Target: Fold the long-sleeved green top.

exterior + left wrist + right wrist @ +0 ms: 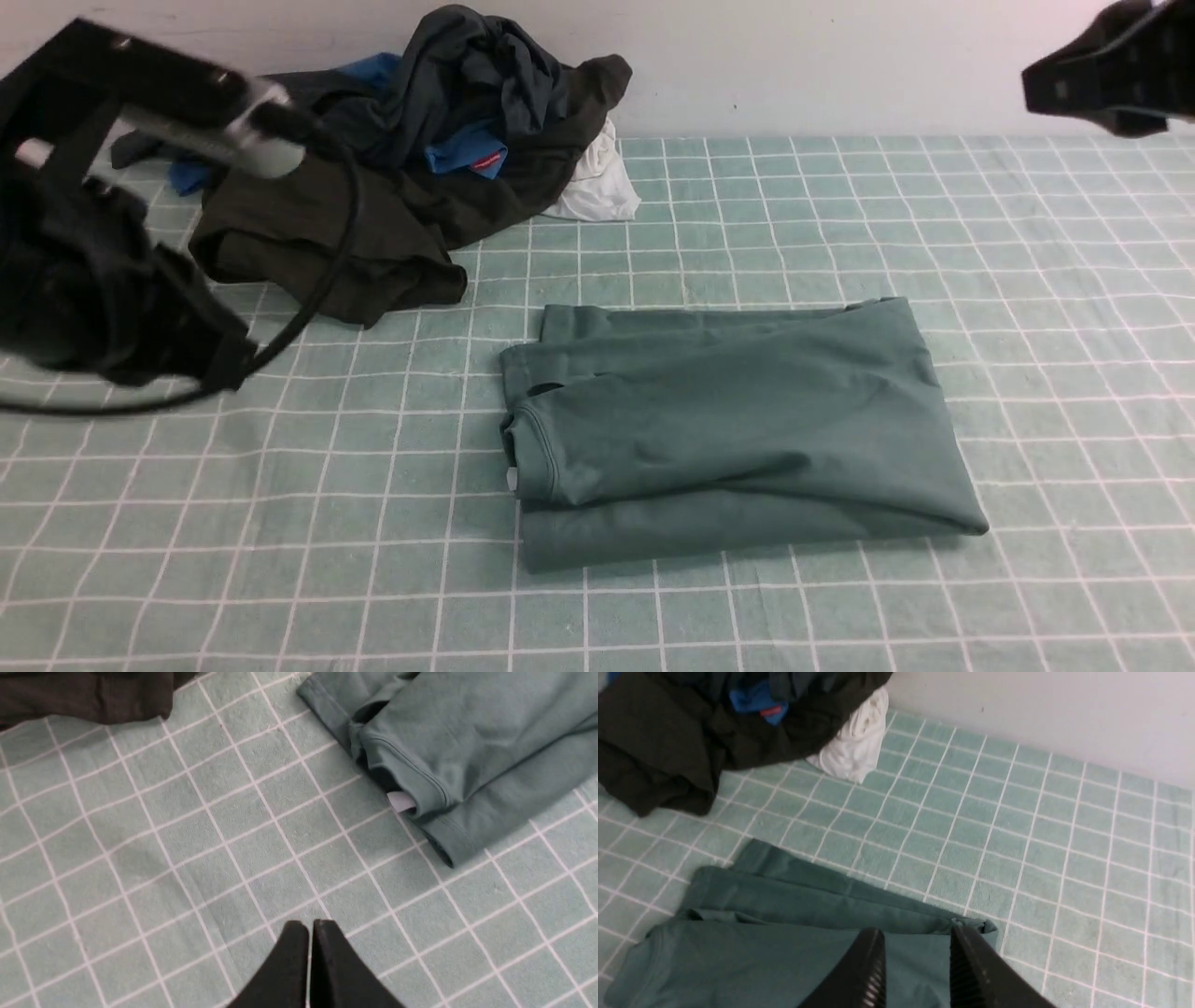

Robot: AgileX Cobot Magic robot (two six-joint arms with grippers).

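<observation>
Your right gripper (915,970) hangs above the far right corner of the green long-sleeved top (728,420), jaws parted and holding nothing. Your left gripper (309,961) is closed and empty over the checked worktop (1027,327), well to the left of the top's neck end. The top lies folded in a flat rectangle mid-worktop, apart from the dark clothes pile (401,187) behind it.

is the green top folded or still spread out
Folded: the green long-sleeved top lies as a compact layered rectangle on the checked cloth, sleeves tucked in.
</observation>
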